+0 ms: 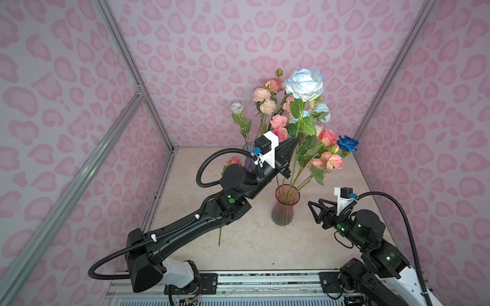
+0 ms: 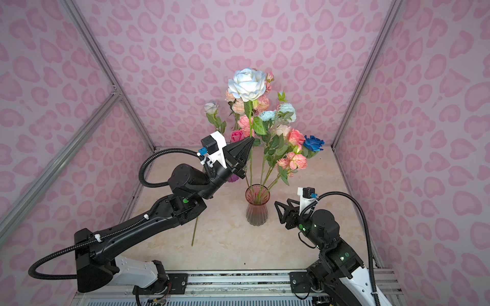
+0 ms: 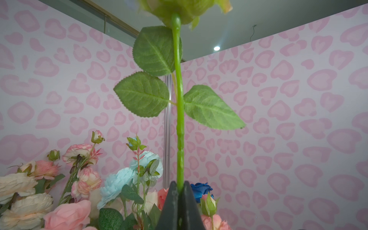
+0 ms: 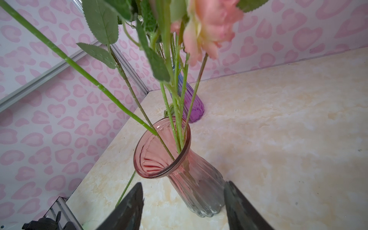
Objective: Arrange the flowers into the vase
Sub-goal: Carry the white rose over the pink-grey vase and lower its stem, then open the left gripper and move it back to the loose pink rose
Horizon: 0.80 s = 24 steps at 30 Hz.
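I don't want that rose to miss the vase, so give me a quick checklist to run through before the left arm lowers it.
1. Left fingers shut on the pale rose by its stem: ok.
2. Stem's lower end inside the pink vase: ok, just past the rim in the right wrist view.
3. Pink vase upright: ok.
4. Right fingers open beside the vase, apart from it: ok.
5. How deep the stem sits: cannot tell.
6. All flowers off the table: not ok, a loose flower lies under the left arm.
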Each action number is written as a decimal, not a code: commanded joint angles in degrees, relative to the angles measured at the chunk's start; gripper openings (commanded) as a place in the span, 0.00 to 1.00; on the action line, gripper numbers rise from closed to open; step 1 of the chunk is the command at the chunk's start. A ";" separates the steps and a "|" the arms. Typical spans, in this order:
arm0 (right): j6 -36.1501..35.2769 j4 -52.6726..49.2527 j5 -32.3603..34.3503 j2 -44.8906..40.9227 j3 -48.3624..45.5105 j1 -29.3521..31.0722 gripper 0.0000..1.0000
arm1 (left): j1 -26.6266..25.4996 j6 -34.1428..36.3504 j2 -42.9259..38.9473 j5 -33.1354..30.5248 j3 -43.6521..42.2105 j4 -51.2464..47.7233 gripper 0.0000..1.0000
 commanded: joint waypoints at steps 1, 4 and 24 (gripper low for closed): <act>-0.90 0.07 -0.01 0.30 -0.15 -0.12 0.65 | -0.05 0.33 1.44 -0.52 0.59 3.17 0.03; -1.03 0.12 0.28 0.29 -0.38 -0.25 0.65 | -0.26 -0.50 2.13 -0.88 -0.18 2.71 0.03; -0.07 1.38 0.13 1.20 -1.10 -0.50 0.65 | -1.19 -6.81 -0.08 -9.86 -11.05 -4.92 0.35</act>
